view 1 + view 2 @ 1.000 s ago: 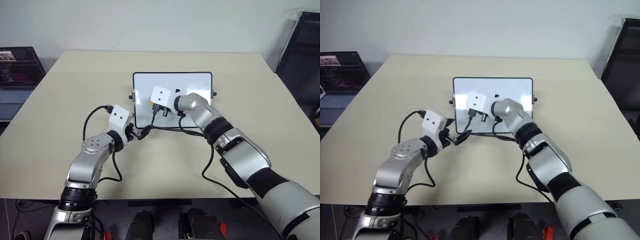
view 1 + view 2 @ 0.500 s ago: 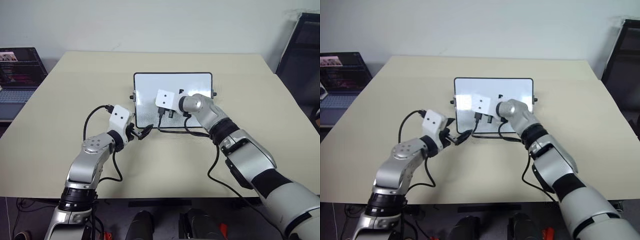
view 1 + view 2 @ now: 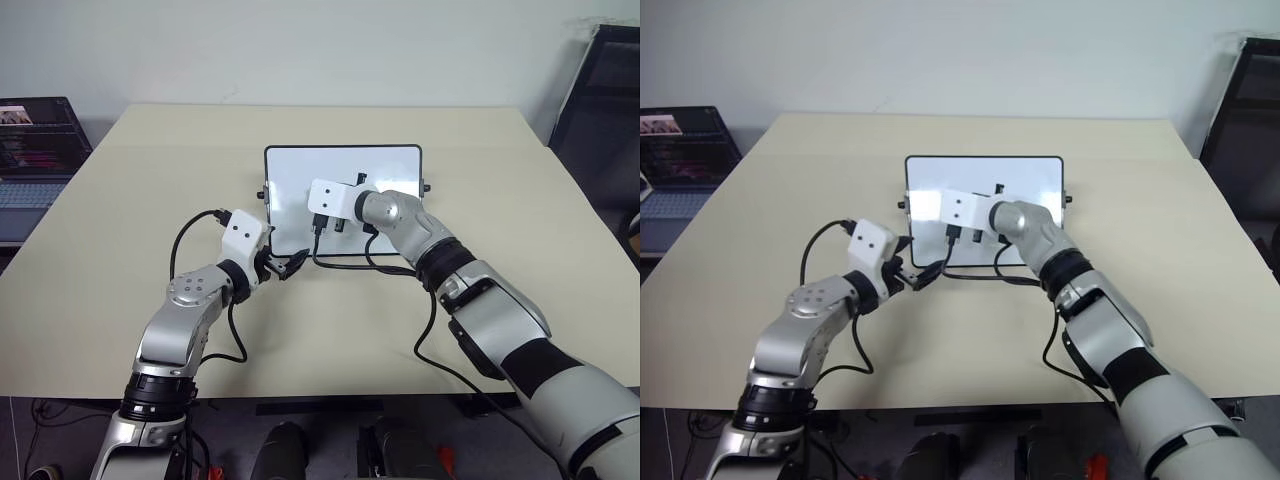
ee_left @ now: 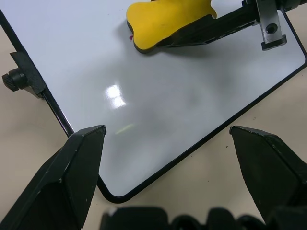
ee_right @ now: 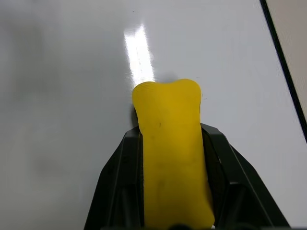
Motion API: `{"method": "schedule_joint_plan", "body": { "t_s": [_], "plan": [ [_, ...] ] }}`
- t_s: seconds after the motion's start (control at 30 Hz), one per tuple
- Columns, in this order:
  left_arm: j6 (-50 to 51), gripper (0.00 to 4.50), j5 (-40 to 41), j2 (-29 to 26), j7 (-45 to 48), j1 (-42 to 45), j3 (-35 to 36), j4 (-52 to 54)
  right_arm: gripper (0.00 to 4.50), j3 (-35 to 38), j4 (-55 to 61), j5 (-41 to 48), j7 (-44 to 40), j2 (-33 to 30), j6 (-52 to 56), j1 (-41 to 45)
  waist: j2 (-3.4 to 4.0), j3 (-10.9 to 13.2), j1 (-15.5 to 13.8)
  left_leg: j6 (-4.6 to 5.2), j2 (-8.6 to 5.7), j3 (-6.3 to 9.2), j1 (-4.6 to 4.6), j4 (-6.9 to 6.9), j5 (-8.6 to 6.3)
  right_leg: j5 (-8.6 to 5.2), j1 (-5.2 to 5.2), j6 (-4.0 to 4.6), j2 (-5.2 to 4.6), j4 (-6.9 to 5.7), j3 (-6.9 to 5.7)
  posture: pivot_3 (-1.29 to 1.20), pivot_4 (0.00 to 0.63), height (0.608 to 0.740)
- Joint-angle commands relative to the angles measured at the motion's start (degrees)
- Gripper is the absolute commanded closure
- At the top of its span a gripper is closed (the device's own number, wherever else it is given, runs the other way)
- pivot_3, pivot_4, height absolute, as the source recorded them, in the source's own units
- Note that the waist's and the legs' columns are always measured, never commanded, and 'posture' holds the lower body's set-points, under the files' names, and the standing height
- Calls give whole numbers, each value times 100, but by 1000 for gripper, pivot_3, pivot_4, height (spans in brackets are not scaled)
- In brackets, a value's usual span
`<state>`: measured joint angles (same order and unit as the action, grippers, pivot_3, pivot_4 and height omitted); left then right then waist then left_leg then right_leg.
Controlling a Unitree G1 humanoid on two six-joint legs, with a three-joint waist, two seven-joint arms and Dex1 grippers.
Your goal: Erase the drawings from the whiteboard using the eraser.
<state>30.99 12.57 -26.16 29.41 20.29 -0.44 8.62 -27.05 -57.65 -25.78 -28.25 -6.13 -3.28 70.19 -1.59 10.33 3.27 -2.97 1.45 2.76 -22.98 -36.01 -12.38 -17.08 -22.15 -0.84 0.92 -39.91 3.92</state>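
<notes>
The whiteboard point(image 3: 390, 165) stands tilted at the middle of the beige table point(image 3: 500, 170). My right gripper point(image 5: 170, 134) is at the board's middle and is shut on the yellow eraser point(image 5: 169, 124). The eraser's dark underside rests on the white surface, as the left wrist view shows point(image 4: 168, 21). Of the drawings, a tiny red mark point(image 4: 130, 37) peeks out beside the eraser's end. The rest of the board point(image 4: 144, 96) looks blank. My left gripper point(image 3: 285, 268) stands open at the board's lower left corner, with nothing between its fingers point(image 4: 81, 158).
A black cable point(image 3: 345, 262) from my right arm drapes over the board's lower edge. A laptop point(image 3: 35, 150) sits on a separate surface at the far left. A dark frame point(image 3: 600, 90) stands beyond the table's right edge. Small knobs point(image 3: 427, 187) stick out from the board's short sides.
My right wrist has rolled a little, with the eraser still on the board's middle. The left arm has kept still.
</notes>
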Motion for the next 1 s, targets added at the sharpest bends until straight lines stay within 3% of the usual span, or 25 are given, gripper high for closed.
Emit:
{"method": "schedule_joint_plan", "body": {
  "t_s": [0.03, 0.37, 0.5, 0.7, 1.0],
  "plan": [
    [3, 0, 8, -18, -6, 85, 30, 279, 3304, -106, 134, -21, -545, -25, 59, -144, 0, 0, 0, 0, 0, 0, 0, 0, 0, 0, 0, 0, 0, 0, -1, 0, 150, 740],
    [4, 0, 8, -19, -2, 86, 13, 292, 3305, 156, -181, -39, 502, 76, -140, 219, 0, 1, 1, 0, 0, 2, -1, 0, 0, 0, -1, 1, 0, -1, 1, 0, 150, 740],
    [-15, 0, 5, -20, -3, 70, 20, 280, 3305, 117, -300, -29, 303, 57, -82, 232, 0, 1, 1, 0, -1, 1, -2, 1, 0, 0, -2, 1, 0, 2, 1, 0, 150, 740],
    [-87, 0, -2, 0, 3, 20, 21, 217, 3305, -84, 19, -53, -773, -55, 35, -135, 0, 1, 1, 0, 0, 2, -1, 2, 0, -1, 0, 1, 0, 2, 0, 0, 150, 740],
    [-130, 0, 18, 50, 16, 26, 12, 141, 3305, 195, 0, -28, -104, -153, 169, 47, 0, 1, -10, 0, 0, 6, 0, -1, 0, -1, 1, 1, 0, -1, 1, 0, 150, 740]
  ]
}}
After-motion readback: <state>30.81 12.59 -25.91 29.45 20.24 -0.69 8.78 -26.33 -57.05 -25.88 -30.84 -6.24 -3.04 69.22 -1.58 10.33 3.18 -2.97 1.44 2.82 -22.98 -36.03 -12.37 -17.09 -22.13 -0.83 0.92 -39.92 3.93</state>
